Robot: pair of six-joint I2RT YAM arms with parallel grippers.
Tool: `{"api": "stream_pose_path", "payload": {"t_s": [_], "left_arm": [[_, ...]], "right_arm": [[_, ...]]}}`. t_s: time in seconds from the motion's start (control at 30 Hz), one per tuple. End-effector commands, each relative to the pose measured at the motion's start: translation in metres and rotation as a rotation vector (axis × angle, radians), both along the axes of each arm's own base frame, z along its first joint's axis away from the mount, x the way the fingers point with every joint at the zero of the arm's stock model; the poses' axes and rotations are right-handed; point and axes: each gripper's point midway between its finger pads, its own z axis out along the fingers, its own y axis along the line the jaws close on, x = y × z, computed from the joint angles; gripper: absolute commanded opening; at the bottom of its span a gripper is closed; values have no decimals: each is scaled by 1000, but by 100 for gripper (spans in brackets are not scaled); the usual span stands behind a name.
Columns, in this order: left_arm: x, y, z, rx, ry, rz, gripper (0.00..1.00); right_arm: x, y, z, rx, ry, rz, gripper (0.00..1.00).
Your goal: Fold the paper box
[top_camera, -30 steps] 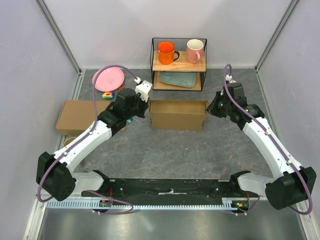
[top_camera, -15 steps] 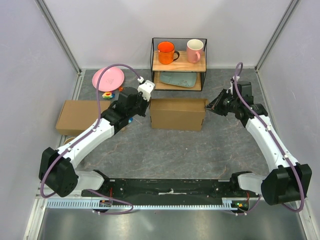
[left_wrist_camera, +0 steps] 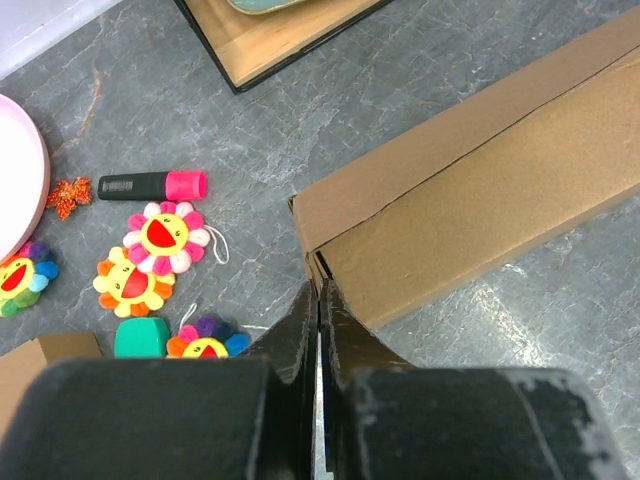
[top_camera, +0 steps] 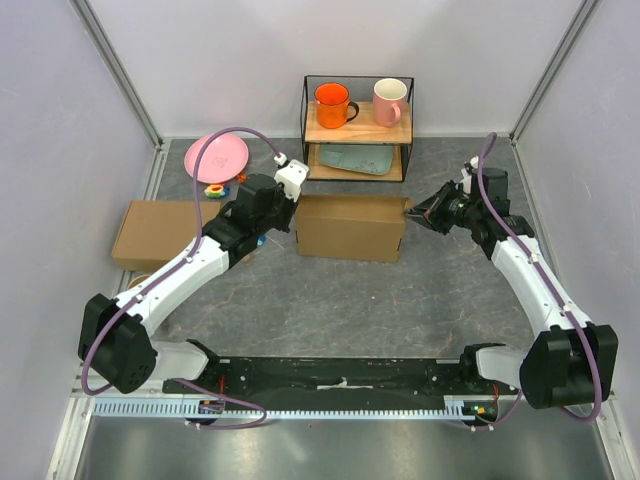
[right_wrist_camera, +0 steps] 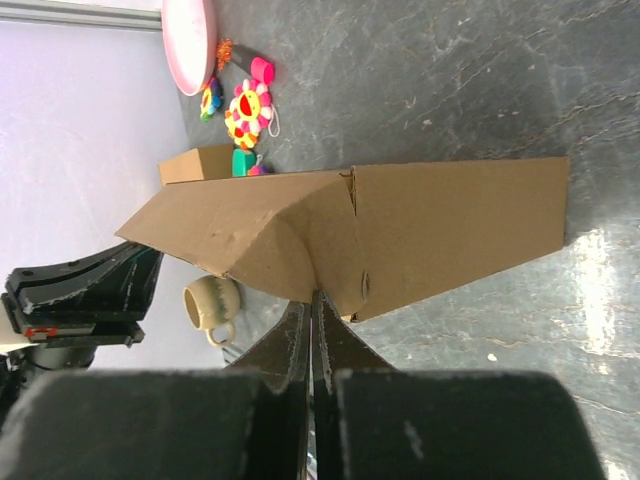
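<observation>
cardboard paper box [top_camera: 350, 228], left gripper [left_wrist_camera: 318, 292] and right gripper [right_wrist_camera: 312, 300] at its ends, jaws closed empty; uneven push could skew it.

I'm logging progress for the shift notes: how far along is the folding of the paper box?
Done: the paper box stands box-shaped, walls up and lid down. In hand: the left hand and right hand, both shut, have their tips at its opposite ends. Left: probably seating the lid, since a thin seam shows at its left end, then backing away.
</observation>
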Motion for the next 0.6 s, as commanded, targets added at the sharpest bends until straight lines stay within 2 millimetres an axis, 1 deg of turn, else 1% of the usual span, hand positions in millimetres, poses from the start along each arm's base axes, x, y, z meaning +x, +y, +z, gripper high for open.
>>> {"api": "stream_pose_path", "payload": {"t_s": [0.0, 0.23, 0.37, 0.4, 0.47, 0.57], "left_arm": [[-6, 0, -13, 58, 24, -40, 2], [-8, -1, -14, 72, 14, -48, 2], [-8, 0, -15, 76, 13, -45, 2], [-8, -1, -14, 75, 12, -45, 2], [-8, -1, -14, 75, 10, -45, 2], [-8, 0, -14, 76, 11, -43, 2]], "right_arm": [[0, 15, 25, 144, -31, 25, 0], [-1, 22, 32, 236, -19, 30, 0], [-1, 20, 33, 227, -28, 21, 0], [-1, 18, 36, 218, -43, 14, 0], [-1, 14, 34, 176, -52, 4, 0], [-3, 14, 28, 169, -35, 9, 0]]}}
